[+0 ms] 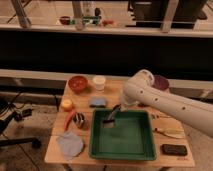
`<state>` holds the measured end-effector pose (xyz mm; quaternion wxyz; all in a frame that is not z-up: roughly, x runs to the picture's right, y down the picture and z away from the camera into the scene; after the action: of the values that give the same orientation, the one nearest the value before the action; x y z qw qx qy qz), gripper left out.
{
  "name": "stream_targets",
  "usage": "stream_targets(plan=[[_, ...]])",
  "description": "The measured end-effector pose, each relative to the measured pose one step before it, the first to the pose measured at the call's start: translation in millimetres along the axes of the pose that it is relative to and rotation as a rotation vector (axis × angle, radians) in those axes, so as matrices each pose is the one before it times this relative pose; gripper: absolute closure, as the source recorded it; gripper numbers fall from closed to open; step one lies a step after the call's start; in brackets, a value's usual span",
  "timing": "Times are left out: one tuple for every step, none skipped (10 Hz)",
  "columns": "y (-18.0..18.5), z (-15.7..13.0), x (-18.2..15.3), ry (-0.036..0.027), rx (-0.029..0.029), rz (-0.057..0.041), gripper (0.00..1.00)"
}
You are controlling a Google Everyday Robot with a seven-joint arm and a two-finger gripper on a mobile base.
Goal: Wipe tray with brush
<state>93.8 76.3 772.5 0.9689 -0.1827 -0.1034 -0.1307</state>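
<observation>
The wooden table [114,91] carries a green tray [127,140] at the middle of its front edge. A white arm [165,102] reaches in from the right edge. Its gripper [118,110], over the tray's back-left corner, is clamped on the brush [109,122], whose head points down at the tray floor.

Robotics lab test setup: wooden table [116,89] of props, robot gripper [116,111] clamping brush [109,123] over table's green tray [120,154], office chair base [22,141] left of table.

The arm [167,101] bends downward, its end effector [116,111] low and clamped closed.
</observation>
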Motion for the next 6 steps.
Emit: stream_targets(plan=[[-1.92, 0.41, -0.34, -0.00511, 0.00098, -0.00079, 1.00], [-2.11, 0.99, -3.38, -0.01150, -0.00080, -0.00320, 1.00], [-1.29, -0.05, -3.03, -0.00733, 0.00029, -0.00328, 1.00], [-0.16, -0.92, -2.33, -0.01139, -0.00006, -0.00229, 1.00], [1.41, -1.17, -0.30, -0.00782, -0.00080, -0.00130, 1.00], [2.21, -3.07, -2.17, -0.00786, -0.00265, -0.00519, 1.00]])
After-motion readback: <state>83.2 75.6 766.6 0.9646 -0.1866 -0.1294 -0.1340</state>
